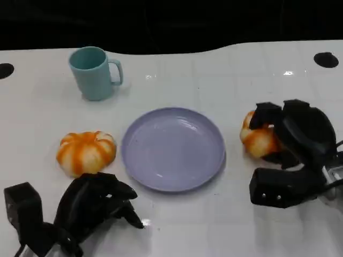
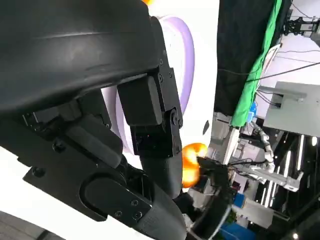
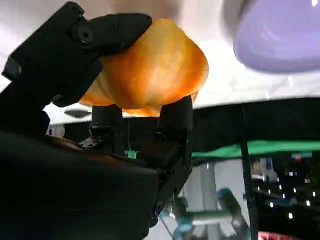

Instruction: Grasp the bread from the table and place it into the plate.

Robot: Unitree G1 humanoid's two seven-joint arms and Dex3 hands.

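Observation:
An orange and white bread roll (image 1: pixel 258 140) sits to the right of the lilac plate (image 1: pixel 172 148), and my right hand (image 1: pixel 292 147) grips it, fingers wrapped over its top and far side. The right wrist view shows that roll (image 3: pixel 150 75) pinched between black fingers (image 3: pixel 107 30), with the plate (image 3: pixel 280 35) beyond it. A second, pumpkin-shaped bread (image 1: pixel 86 152) lies left of the plate. My left hand (image 1: pixel 94 206) hovers above the table in front of that bread, fingers curled and holding nothing. The plate has nothing on it.
A teal mug (image 1: pixel 95 72) stands at the back left, handle to the right. Round black holes mark the table at the far left (image 1: pixel 4 69) and far right (image 1: pixel 326 59). The table's dark far edge runs along the top.

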